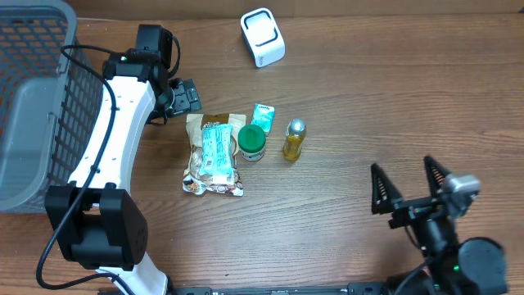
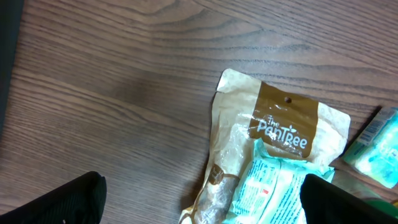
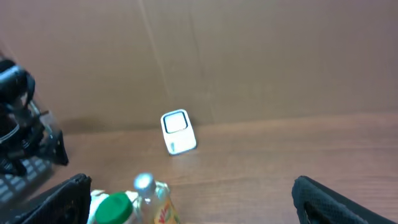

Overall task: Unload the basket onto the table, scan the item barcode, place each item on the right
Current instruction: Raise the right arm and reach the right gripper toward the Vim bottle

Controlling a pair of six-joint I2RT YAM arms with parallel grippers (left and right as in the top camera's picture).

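Several items lie mid-table: a beige pouch [image 1: 214,121] with a light-blue packet [image 1: 218,152] on top, a green-lidded jar [image 1: 252,142], a small teal packet [image 1: 263,116] and a yellow bottle [image 1: 294,139]. A white scanner [image 1: 262,37] stands at the back. My left gripper [image 1: 182,97] hovers open just behind the pouch's top edge. In its wrist view the pouch [image 2: 286,124] and blue packet [image 2: 273,186] lie between the spread fingers [image 2: 62,202]. My right gripper [image 1: 407,182] is open and empty at the front right, facing the bottle [image 3: 152,196], jar [image 3: 113,207] and scanner [image 3: 178,132].
A grey mesh basket [image 1: 33,49] fills the left edge, beside the left arm [image 1: 115,131]. Bare wooden tabletop [image 1: 393,90] stretches between the items and the right gripper. A brown wall [image 3: 249,56] stands behind the scanner.
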